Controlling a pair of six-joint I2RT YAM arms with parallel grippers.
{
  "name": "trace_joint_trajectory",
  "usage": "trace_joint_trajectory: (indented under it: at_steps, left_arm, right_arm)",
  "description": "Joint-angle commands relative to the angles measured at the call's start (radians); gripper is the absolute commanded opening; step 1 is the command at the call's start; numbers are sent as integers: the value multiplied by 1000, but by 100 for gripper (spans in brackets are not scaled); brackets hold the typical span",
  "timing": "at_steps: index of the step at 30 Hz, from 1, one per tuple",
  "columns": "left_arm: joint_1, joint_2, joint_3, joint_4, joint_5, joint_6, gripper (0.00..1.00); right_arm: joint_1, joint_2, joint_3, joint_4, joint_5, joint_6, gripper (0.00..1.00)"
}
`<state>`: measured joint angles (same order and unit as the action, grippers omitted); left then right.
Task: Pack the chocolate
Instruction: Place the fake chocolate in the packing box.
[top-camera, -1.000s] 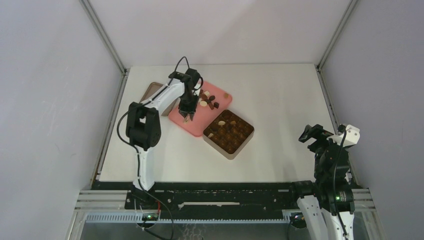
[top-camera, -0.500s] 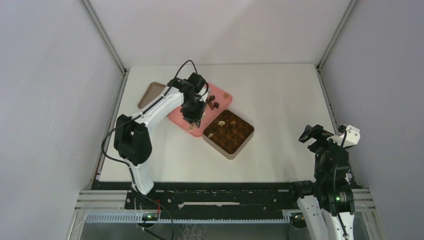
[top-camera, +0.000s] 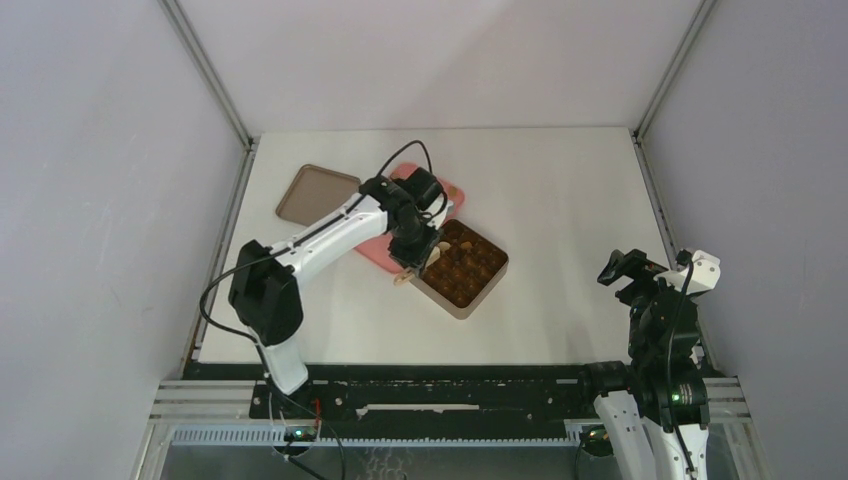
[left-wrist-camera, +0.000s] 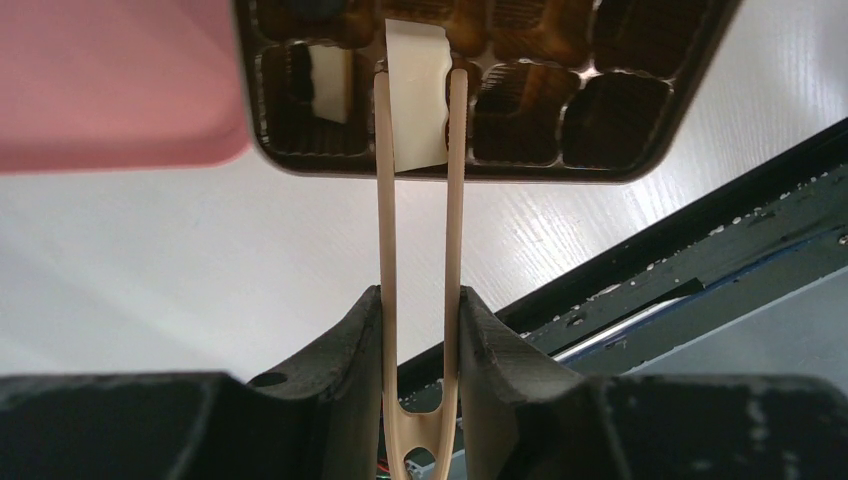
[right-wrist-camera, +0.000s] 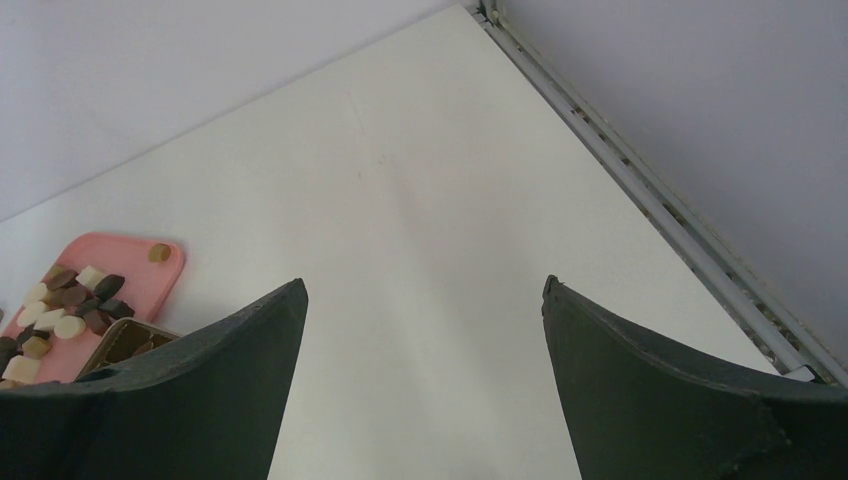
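My left gripper (left-wrist-camera: 420, 295) is shut on thin wooden tongs (left-wrist-camera: 385, 200). The tong tips pinch a cream-white chocolate (left-wrist-camera: 417, 95) above the near edge of the square tin (left-wrist-camera: 450, 175). Another white piece (left-wrist-camera: 330, 85) lies in a cell beside it. From above, the left gripper (top-camera: 415, 250) hangs at the left corner of the tin (top-camera: 470, 275), which holds several chocolates. More chocolate (right-wrist-camera: 65, 305) lies loose on the pink tray (right-wrist-camera: 150, 285). My right gripper (right-wrist-camera: 425, 290) stands open with nothing between its fingers, far right (top-camera: 625, 268).
The pink tray (top-camera: 375, 250) lies just left of the tin, partly under the left arm. A tan lid (top-camera: 315, 193) rests at the back left. Metal rails border the table's sides.
The left arm has swung right, carrying the tongs from over the pink tray to the tin's left corner. The right arm has not moved.
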<state>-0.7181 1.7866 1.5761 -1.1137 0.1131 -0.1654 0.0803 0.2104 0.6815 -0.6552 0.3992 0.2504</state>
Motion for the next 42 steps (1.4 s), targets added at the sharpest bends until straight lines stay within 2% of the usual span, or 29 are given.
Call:
trace_joint_trajectory:
  at_steps: [1,19,24,33,42]
  left_arm:
    - [-41,19,20,35,25,-2,19]
    - [-60,141,78,67,1,-6,28]
    - [-60,152,90,66,0,-9,34]
    - [-60,109,88,53,-15,-4,42]
    - [-16,28,87,21,-46,1,42]
  right_arm:
    - [6,-4,2,32,9,-16,96]
    - [6,-4,1,30,10,-17,96]
    - [6,-2,2,30,10,-18,96]
    - [7,-2,1,30,9,-17,96]
    - [7,-2,1,31,9,-17,96]
